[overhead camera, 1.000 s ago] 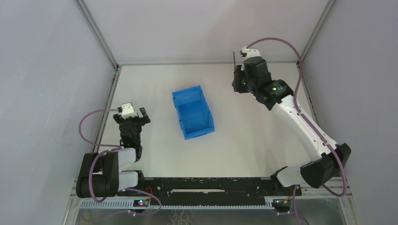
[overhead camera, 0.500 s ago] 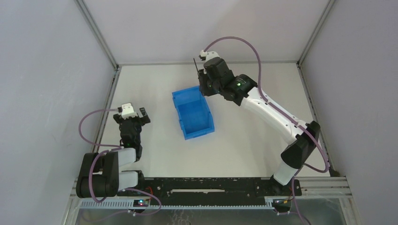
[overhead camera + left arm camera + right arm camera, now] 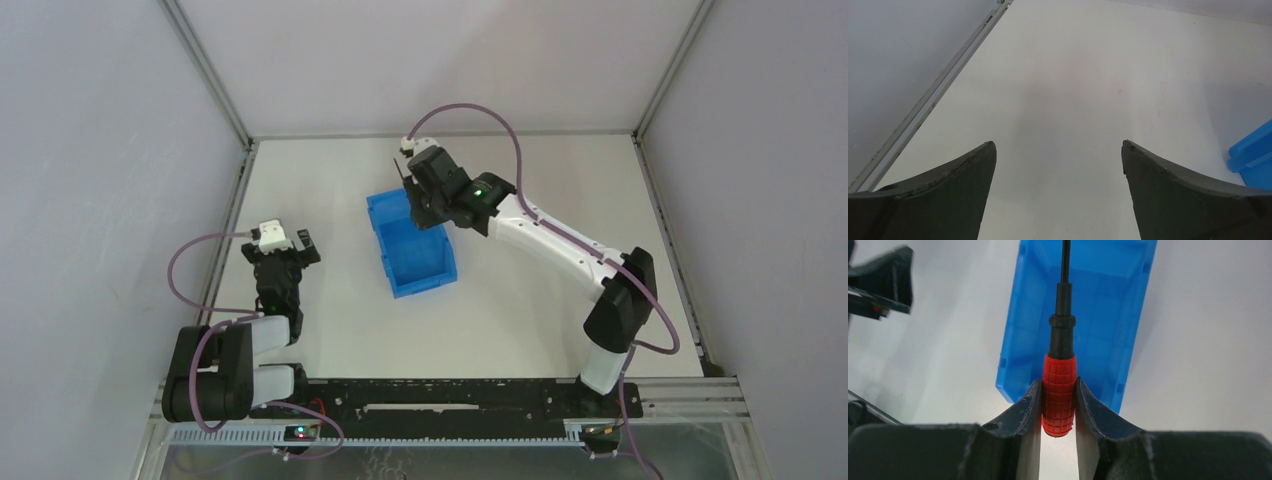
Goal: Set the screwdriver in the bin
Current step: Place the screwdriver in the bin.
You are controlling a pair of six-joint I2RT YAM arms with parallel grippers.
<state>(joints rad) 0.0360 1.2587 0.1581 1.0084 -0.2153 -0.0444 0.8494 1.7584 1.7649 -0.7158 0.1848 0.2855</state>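
Right tool (image 3: pixel 1058 384) grips the screwdriver (image 3: pixel 1062 340) over the bin (image 3: pixel 1108 300).

Bright even light, soft shadows, sharp frames throughout.

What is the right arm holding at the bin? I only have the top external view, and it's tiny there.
Observer: A screwdriver; the right jaws are shut on its red handle.
Operator: Where does its shaft point?
Observer: Straight out from the jaws, running lengthwise over the blue bin and its open inside.
Operator: And the left arm?
Observer: The left jaws stand open with nothing between them, above the table.
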